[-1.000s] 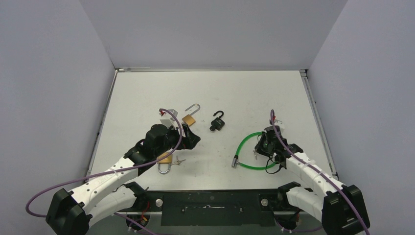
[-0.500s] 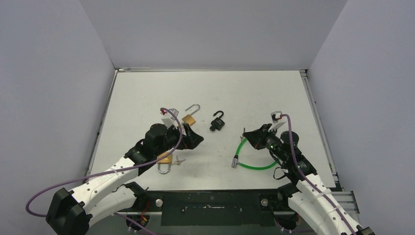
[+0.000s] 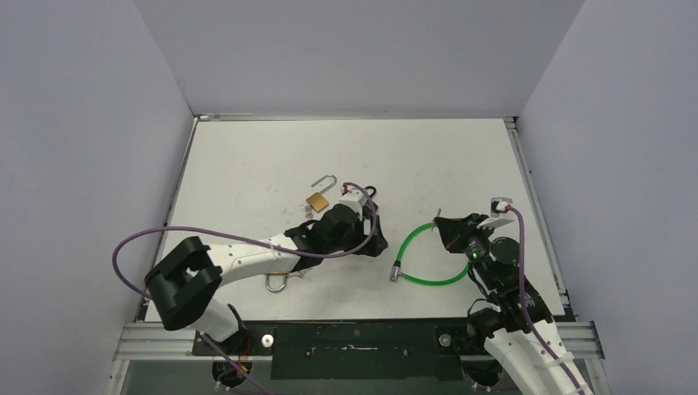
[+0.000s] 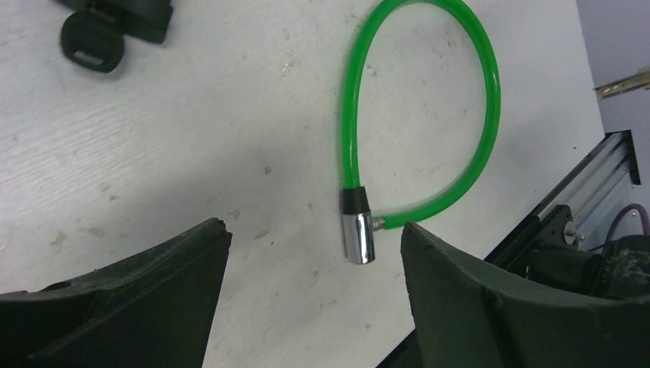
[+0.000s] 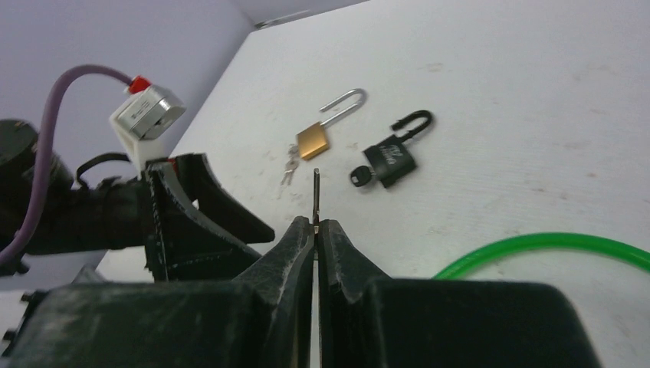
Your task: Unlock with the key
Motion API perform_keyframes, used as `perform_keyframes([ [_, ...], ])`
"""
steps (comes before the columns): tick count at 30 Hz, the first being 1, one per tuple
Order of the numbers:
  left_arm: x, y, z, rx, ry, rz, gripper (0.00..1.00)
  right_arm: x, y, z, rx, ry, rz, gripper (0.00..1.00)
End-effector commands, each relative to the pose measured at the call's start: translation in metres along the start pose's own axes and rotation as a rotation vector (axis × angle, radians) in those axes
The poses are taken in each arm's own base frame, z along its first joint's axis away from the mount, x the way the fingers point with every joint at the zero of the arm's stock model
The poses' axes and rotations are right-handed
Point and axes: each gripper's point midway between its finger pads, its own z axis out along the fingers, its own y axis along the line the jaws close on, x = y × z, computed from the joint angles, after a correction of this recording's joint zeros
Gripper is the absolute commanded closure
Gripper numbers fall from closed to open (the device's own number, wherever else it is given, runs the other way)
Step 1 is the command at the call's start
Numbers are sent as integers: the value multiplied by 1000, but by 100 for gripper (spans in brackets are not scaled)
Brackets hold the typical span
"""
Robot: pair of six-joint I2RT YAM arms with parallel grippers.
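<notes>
From above, the left arm reaches across the white table [image 3: 247, 156] toward its middle, and the left gripper [image 3: 377, 241] sits low over the surface, just left of the green cable lock [image 3: 405, 242]. That lock lies as a closed loop between the two arms. The right gripper [image 3: 441, 222] hangs at the loop's far right edge with a small key [image 3: 438, 214] sticking out of its tip. An open brass padlock [image 3: 318, 201] lies beyond the left arm, and the shackle of a second brass padlock [image 3: 276, 285] shows from under that arm, nearer the bases. In the left wrist view the claw's two dark fingers [image 4: 153, 299] stand wide apart with bare table between them and nothing gripped. The cable lock's silver metal end [image 4: 358, 236] lies just ahead of the gap, nearer the right-hand finger, with its green loop curving away beyond. A black padlock [image 4: 146, 14] with a black-headed key [image 4: 92, 44] in it is cut off at the top left corner. In the right wrist view the claw is pressed together on the thin key, whose blade stands upright above the fingertips. Beyond it lie the brass padlock, a small bunch of keys [image 5: 290, 172] beside that, the black padlock with its shackle swung open, and an arc of green cable at lower right
</notes>
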Motion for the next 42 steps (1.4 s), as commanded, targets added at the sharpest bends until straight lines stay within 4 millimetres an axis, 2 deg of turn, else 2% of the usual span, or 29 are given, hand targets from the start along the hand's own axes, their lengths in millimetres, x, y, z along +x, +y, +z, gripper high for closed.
perform_keyframes([
  [1,-22,-33,34,-15,-80,80,24,-27,-59,-27,405,-104,55,100],
  [5,0,-38,69,-49,8,141,36,-23,-76,-40,527,-83,80,100],
  [9,24,-44,91,-64,106,185,45,-14,-81,-43,550,-65,105,100],
  [11,38,-39,98,-100,151,202,49,-12,-81,-42,544,-64,128,100],
  [18,53,-21,115,-242,206,252,62,-1,-85,-40,557,-41,162,100],
  [24,74,12,117,-444,301,340,67,-15,-86,-49,600,-96,185,100],
  [27,83,23,115,-492,319,349,82,-20,-86,-50,607,-116,189,100],
  [29,84,27,114,-505,320,346,100,-22,-85,-51,604,-119,190,100],
  [32,75,15,112,-462,293,324,100,-22,-79,-48,570,-103,184,100],
  [35,48,-10,101,-366,210,262,100,-23,-62,-42,475,-75,156,100],
  [39,-7,-21,65,-298,45,116,100,-27,-35,-33,309,-73,128,100],
  [42,-42,-16,34,-272,-69,19,100,-32,-10,-28,164,-75,99,100],
])
